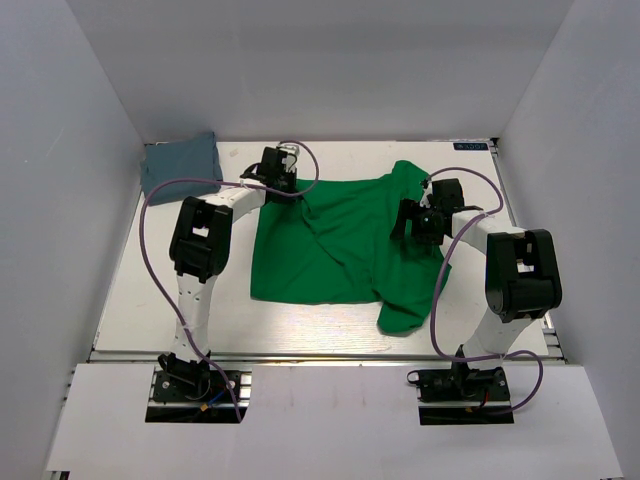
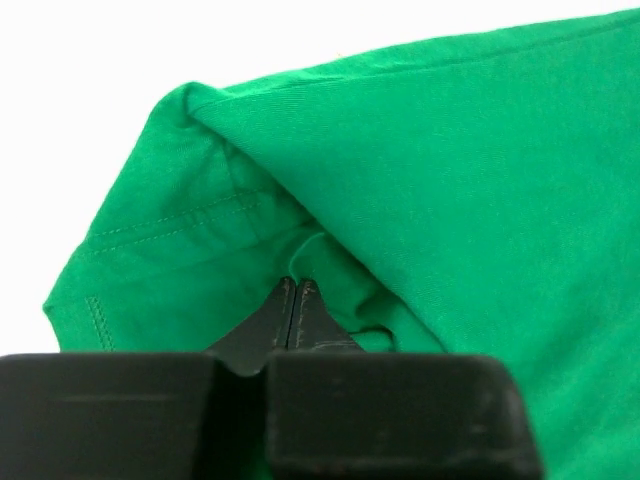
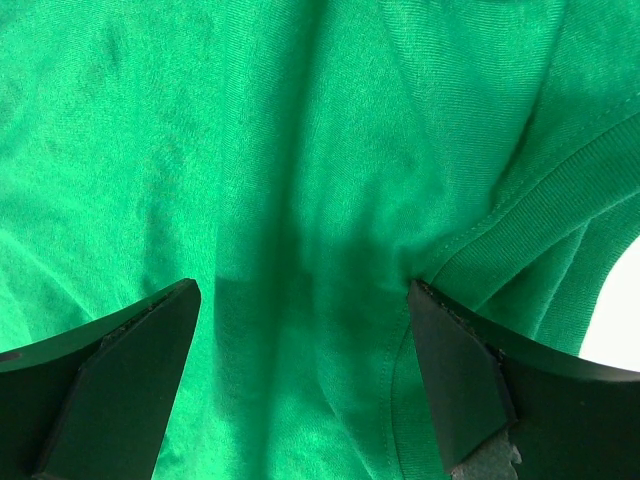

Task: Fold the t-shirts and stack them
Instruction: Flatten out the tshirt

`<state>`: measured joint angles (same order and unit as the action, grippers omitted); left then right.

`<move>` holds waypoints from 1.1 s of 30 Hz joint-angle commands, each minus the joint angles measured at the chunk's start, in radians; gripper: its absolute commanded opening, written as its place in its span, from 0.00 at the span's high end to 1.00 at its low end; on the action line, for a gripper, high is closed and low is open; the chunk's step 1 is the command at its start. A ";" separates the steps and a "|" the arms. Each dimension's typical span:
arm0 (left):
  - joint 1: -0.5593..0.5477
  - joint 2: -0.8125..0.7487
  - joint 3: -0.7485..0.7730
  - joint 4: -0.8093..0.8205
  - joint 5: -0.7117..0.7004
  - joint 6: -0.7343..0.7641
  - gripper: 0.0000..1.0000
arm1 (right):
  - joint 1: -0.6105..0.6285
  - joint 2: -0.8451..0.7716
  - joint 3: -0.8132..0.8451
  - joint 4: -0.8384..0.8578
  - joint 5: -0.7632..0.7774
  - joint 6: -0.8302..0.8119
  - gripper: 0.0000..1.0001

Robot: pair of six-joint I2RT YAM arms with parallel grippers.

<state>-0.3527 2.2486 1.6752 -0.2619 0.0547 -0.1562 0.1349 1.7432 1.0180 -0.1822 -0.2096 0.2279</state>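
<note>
The green t-shirt (image 1: 340, 245) lies spread in the middle of the table, with folds and a sleeve hanging toward the front right. My left gripper (image 1: 288, 188) is at its far left corner, shut on a pinch of the green cloth (image 2: 300, 240); its fingertips (image 2: 295, 292) meet in the fabric. My right gripper (image 1: 408, 222) is open over the shirt's right part, its fingers (image 3: 455, 370) wide apart above the cloth near the ribbed collar (image 3: 540, 230). The grey-blue t-shirt (image 1: 180, 166) lies folded in the far left corner.
White walls enclose the table on three sides. The table's front edge (image 1: 320, 352) runs just past the shirt's hanging sleeve. Purple cables loop from both arms.
</note>
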 commanded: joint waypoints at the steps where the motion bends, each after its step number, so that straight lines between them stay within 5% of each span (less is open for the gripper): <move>1: 0.015 -0.102 0.011 0.004 -0.042 0.004 1.00 | -0.001 -0.005 -0.004 0.000 0.019 -0.009 0.10; 15: 0.035 -0.152 0.024 -0.027 -0.243 0.035 1.00 | -0.006 0.059 0.039 -0.053 0.102 0.025 0.10; 27: 0.156 -0.075 0.159 -0.140 0.207 0.188 1.00 | -0.009 0.082 0.059 -0.074 0.148 0.056 0.10; 33: 0.199 -0.057 0.184 -0.149 0.228 0.179 1.00 | -0.008 0.076 0.053 -0.069 0.138 0.054 0.10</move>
<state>-0.1757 2.1872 1.8305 -0.3912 0.2359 0.0082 0.1352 1.7920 1.0718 -0.1905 -0.1112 0.2810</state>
